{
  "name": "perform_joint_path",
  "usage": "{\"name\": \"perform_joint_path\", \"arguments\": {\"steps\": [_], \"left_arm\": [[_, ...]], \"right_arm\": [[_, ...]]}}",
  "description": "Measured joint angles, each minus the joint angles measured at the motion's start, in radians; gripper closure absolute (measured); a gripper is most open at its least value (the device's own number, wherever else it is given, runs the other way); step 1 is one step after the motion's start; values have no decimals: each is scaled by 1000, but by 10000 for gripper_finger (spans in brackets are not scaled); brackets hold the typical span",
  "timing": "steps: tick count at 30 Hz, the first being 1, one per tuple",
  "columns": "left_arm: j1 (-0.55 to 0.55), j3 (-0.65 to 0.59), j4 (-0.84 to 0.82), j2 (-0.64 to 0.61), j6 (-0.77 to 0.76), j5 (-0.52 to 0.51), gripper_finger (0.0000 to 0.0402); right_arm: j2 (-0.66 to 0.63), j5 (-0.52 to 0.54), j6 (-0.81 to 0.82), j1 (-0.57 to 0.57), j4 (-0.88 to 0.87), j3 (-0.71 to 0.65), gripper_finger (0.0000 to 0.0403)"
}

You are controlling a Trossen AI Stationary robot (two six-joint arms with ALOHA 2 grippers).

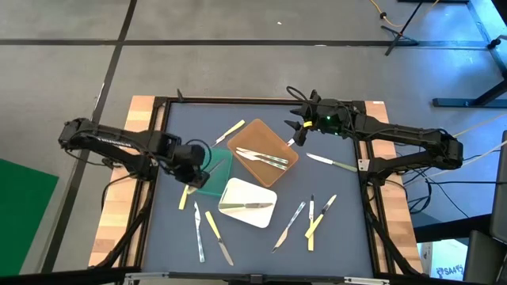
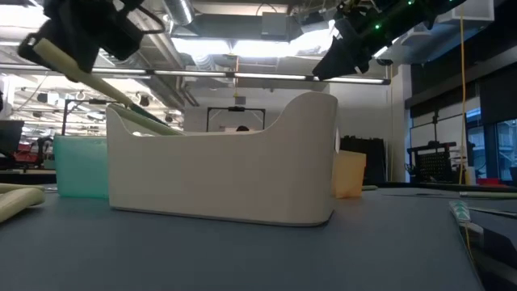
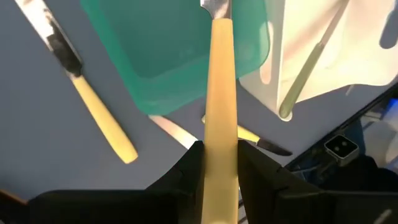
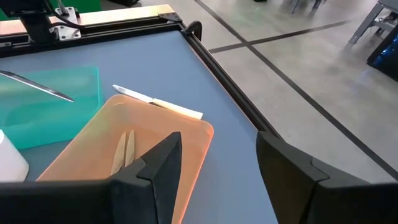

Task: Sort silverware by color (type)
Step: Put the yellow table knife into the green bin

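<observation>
— What do we see at nine o'clock on the tabletop (image 1: 341, 229)?

— We see the left claw (image 1: 192, 162) above the green tray (image 1: 212, 172), its fingers (image 3: 186, 171) closed on a yellow-handled knife (image 3: 219, 106). In the left wrist view the handle runs up between the fingers and the metal tip points out over the tray.

— And the loose silverware near it?

— Toward seven o'clock we find another yellow-handled knife (image 1: 211, 225) and a silvery piece (image 1: 199, 234) lying beside it on the bare tabletop.

— What do we have in the middle?

— The white tray (image 1: 247, 203) sits at six o'clock from centre, touching the green one, with one piece (image 1: 247, 207) inside. The brown tray (image 1: 264, 152) stands at twelve o'clock from it, holding two green-handled pieces (image 1: 261, 157). A yellow-handled knife (image 1: 231, 131) lies just beside its eleven o'clock edge.

— And over at the right?

— At five o'clock we count a few more pieces (image 1: 310, 218) spread apart. At three o'clock a green-handled knife (image 1: 331, 163) lies alone. The right claw (image 1: 299, 125) hangs at one o'clock, near the brown tray's far corner, fingers partly open with nothing between them.
</observation>
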Motion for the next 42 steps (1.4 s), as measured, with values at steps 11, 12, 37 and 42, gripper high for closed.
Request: {"name": "perform_joint_path", "arguments": {"steps": [11, 12, 37, 42], "left_arm": [[-18, -24, 1, 3, -74, -105, 334], [-11, -28, 0, 8, -74, -98, 333], [147, -35, 80, 194, 115, 77, 321], [148, -35, 81, 194, 117, 78, 291]], "right_arm": [[0, 0, 0, 0, 1, 0, 207], [0, 0, 0, 0, 0, 0, 207], [0, 0, 0, 0, 1, 0, 207], [0, 0, 0, 0, 1, 0, 207]]}}
